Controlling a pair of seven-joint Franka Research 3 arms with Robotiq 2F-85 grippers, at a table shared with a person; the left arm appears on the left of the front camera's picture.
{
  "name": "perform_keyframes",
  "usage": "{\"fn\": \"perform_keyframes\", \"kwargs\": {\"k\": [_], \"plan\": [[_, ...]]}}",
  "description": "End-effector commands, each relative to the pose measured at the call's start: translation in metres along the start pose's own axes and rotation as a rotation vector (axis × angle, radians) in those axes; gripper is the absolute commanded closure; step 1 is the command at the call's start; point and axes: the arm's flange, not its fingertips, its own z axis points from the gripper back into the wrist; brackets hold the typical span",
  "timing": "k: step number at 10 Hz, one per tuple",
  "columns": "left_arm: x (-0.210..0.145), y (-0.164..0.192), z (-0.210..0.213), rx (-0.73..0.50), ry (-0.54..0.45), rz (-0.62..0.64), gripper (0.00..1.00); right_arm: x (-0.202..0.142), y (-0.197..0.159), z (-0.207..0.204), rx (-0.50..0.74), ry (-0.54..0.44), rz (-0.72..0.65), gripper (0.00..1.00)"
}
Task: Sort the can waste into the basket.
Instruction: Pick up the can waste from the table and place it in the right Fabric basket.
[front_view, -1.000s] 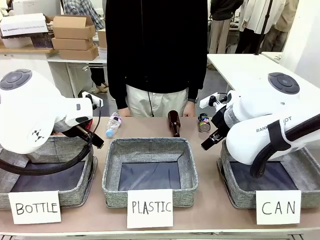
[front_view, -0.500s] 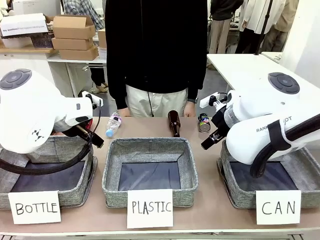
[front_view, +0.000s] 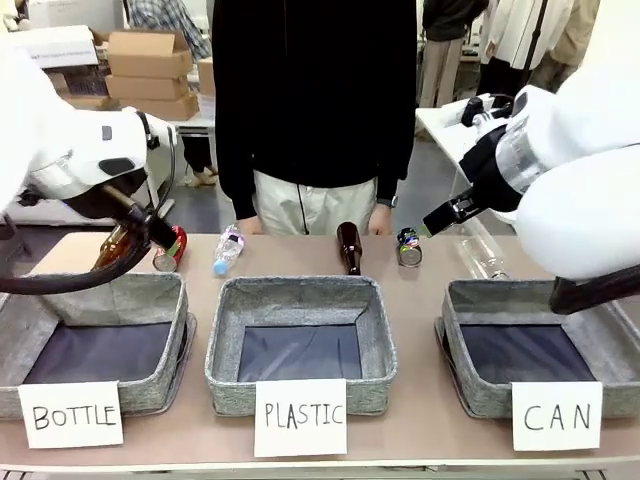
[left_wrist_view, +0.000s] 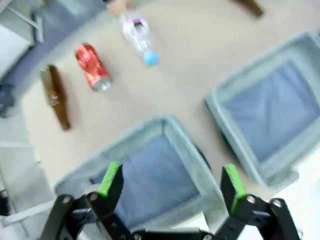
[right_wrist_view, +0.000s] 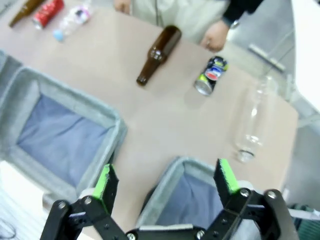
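Gaping, empty: left fingers, right fingers

Observed: left arm enters from the left, right arm from the right — both held high, wrists tilted downward. The left claw stands spread wide, empty; the right claw likewise — wide, empty.

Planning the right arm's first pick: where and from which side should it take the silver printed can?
Probably from above, across the middle of the silver can. It lies on its side, so the rounded barrel is exposed on top, and the brown bottle and clear bottle lie apart from it, leaving room for the open right claw.
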Motion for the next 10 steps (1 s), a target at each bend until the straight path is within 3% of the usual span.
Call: {"fn": "perform_keyframes", "kwargs": {"k": [1,2,3,4,5,6,7,8,9,10], "plan": [[-0.069,-0.029,0.010,-0.036,0.104,-0.171,0.00,-0.072,0.021,0.023,0.016,0.001,0.034,0.00],[-0.074,-0.030,0.005,-0.011,0.149,-0.147,0.00,-0.079,0.024,0.016,0.009,0.025,0.022,0.00],[-0.013,-0.015,0.018,-0.019,0.067,-0.061,0.00,-0.003,0.007,0.023,-0.002,0.005,0.018,0.00],[-0.013,-0.015,0.018,-0.019,0.067,-0.061,0.00,-0.003,0.007,0.023,-0.002,0.005,0.018,0.00],[-0.025,-0.026,0.028,-0.030,0.127,-0.102,0.00,-0.006,0.013,0.036,0.000,0.015,0.032,0.00],[-0.021,-0.017,0.024,-0.245,0.056,-0.092,0.00,0.000,0.004,0.038,0.128,0.048,-0.225,0.00],[-0.032,0.005,0.030,-0.594,-0.104,-0.005,0.00,-0.005,-0.019,0.054,0.440,0.134,-0.513,0.00],[-0.051,0.032,0.030,-0.856,-0.252,0.070,0.00,-0.020,-0.045,0.066,0.649,0.145,-0.666,0.00],[-0.076,0.055,0.024,-1.000,-0.486,0.213,0.00,-0.037,-0.073,0.072,0.754,0.128,-0.830,0.00],[-0.097,0.070,0.017,-1.038,-0.627,0.337,0.00,-0.056,-0.097,0.076,0.863,0.052,-0.929,0.00]]}}
